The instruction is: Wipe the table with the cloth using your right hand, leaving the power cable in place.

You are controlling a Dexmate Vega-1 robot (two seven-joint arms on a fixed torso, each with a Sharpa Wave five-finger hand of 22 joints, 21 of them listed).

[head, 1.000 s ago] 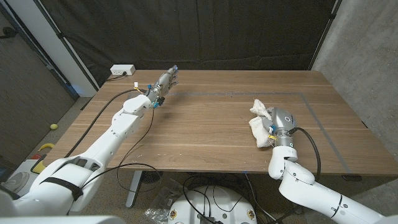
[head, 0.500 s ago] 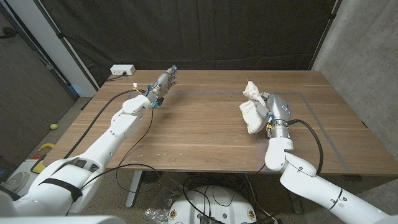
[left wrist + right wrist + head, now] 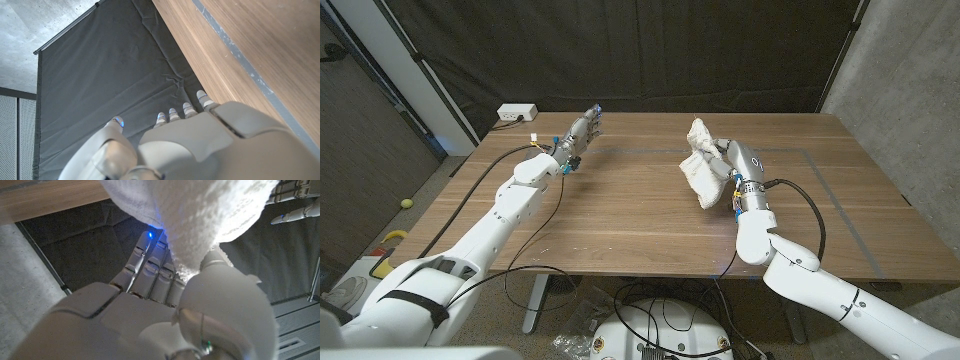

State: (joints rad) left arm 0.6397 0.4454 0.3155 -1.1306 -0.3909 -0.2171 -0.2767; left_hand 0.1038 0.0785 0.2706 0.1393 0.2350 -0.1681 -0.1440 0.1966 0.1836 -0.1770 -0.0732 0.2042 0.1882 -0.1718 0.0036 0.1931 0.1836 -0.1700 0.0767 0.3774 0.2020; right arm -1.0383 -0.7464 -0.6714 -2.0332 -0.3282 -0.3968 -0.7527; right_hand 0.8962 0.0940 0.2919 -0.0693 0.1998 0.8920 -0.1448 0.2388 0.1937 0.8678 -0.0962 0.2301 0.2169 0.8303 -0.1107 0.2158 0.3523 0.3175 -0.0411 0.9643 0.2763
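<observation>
Right hand point(image 3: 722, 162) grips one white cloth point(image 3: 699, 168) above the wooden table point(image 3: 620, 210).
Head view: the cloth bunches against that hand's left side; the left hand point(image 3: 582, 131) hovers well apart, empty, fingers extended. Right wrist view: one cloth point(image 3: 200, 215) is pinched between the fingers point(image 3: 150, 270) and thumb.
</observation>
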